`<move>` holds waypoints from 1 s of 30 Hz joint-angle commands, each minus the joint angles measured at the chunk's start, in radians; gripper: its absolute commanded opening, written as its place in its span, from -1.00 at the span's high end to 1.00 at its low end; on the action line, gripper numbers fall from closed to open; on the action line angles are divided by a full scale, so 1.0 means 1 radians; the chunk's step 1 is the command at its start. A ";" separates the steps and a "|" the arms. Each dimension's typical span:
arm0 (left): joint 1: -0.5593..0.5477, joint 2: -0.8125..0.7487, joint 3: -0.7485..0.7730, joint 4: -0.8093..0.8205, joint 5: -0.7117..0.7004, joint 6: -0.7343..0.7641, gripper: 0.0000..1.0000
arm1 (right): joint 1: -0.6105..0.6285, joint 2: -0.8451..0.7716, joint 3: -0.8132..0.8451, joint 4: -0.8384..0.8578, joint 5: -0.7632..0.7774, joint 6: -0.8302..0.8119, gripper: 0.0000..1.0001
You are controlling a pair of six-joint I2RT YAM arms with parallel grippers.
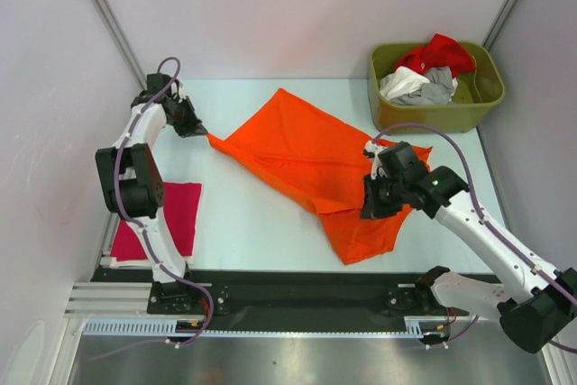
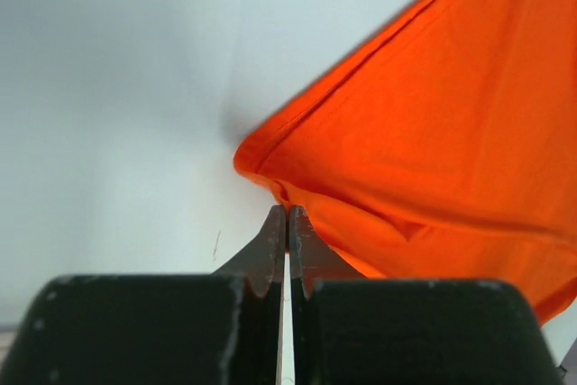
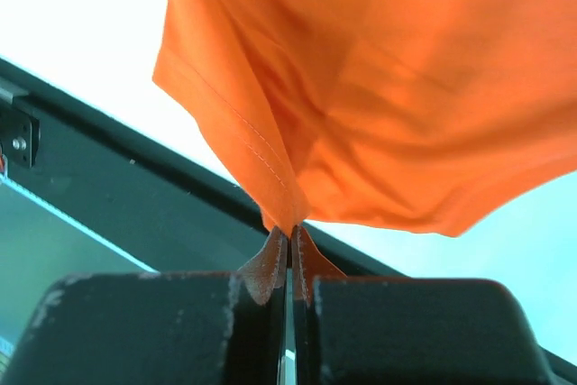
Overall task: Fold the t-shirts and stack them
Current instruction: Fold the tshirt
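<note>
The orange t-shirt point(image 1: 306, 164) is spread in a slanting sheet over the middle of the worktop point(image 1: 261, 223), drawn out between the two arms. The left claw point(image 1: 206, 132) is at the shirt's far-left tip, its fingers pressed together on that pointed corner. In the left wrist view the claw point(image 2: 287, 223) has its tips closed with only a hairline slit between them, and the hemmed corner of the orange cloth point(image 2: 433, 132) meets them and fans away up and to the right. The right claw point(image 1: 374, 209) is at the shirt's right side, near its near edge. In the right wrist view this claw point(image 3: 288, 236) is clamped on a gathered fold of the fabric point(image 3: 388, 87), which rises from the tips in creases with a stitched hem running down to the pinch. A lower flap of the shirt reaches toward the near edge just left of the right claw. A magenta-red t-shirt point(image 1: 171, 223) lies flat at the near left of the worktop, beside the left arm's base and well apart from the orange one. At the far right corner the olive-green bin point(image 1: 433, 114) holds a red t-shirt point(image 1: 442, 51), a white t-shirt point(image 1: 401, 83) and a grey t-shirt point(image 1: 437, 87) in a loose heap.
</note>
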 commanded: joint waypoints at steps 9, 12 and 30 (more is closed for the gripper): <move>-0.077 0.123 0.218 -0.029 0.007 -0.090 0.99 | -0.176 0.147 0.147 -0.058 -0.115 -0.176 1.00; -0.086 0.155 0.266 -0.034 0.013 -0.108 0.99 | -0.186 0.193 0.189 -0.070 -0.098 -0.188 1.00; -0.120 0.328 0.453 -0.063 0.036 -0.148 0.99 | -0.294 0.313 0.293 -0.130 0.043 -0.185 1.00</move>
